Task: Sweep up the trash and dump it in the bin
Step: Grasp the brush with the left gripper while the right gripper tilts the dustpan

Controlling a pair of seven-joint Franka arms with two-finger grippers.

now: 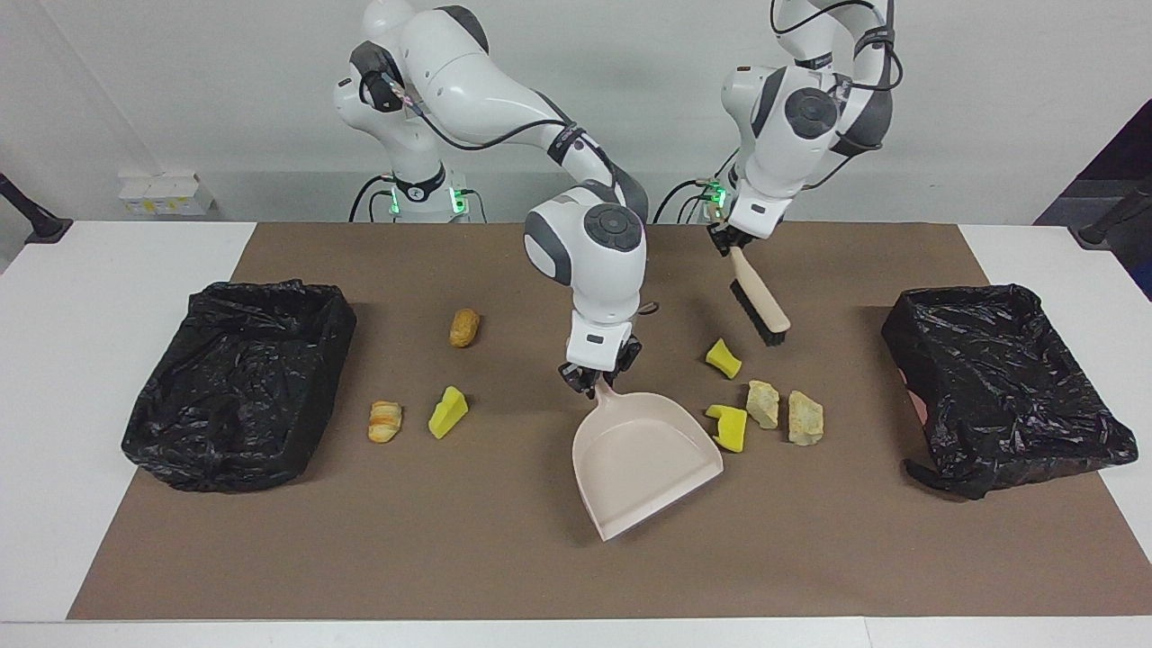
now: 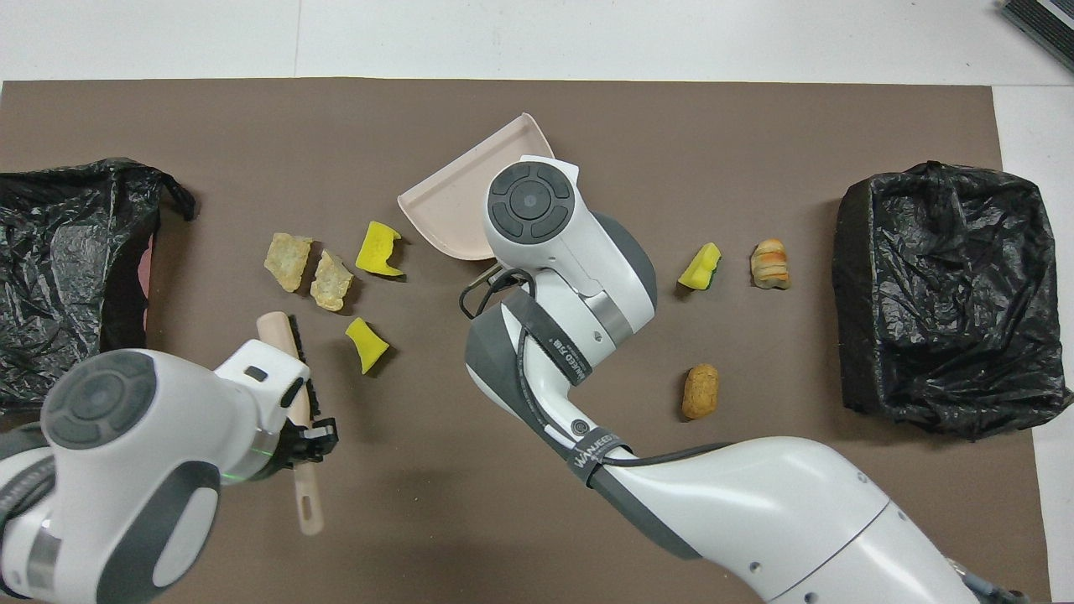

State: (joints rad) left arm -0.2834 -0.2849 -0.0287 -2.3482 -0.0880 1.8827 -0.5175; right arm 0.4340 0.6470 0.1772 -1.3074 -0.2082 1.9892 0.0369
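My right gripper is shut on the handle of the beige dustpan, whose pan lies low on the brown mat at the table's middle. My left gripper is shut on the handle of the hand brush, held tilted, bristles down, over the mat. The trash is scattered. Two yellow sponge wedges and two beige chunks lie beside the dustpan toward the left arm's end. A brown roll, a striped roll and a green-backed yellow wedge lie toward the right arm's end.
Two bins lined with black bags stand on the mat, one at the right arm's end and one at the left arm's end. The brown mat covers most of the white table.
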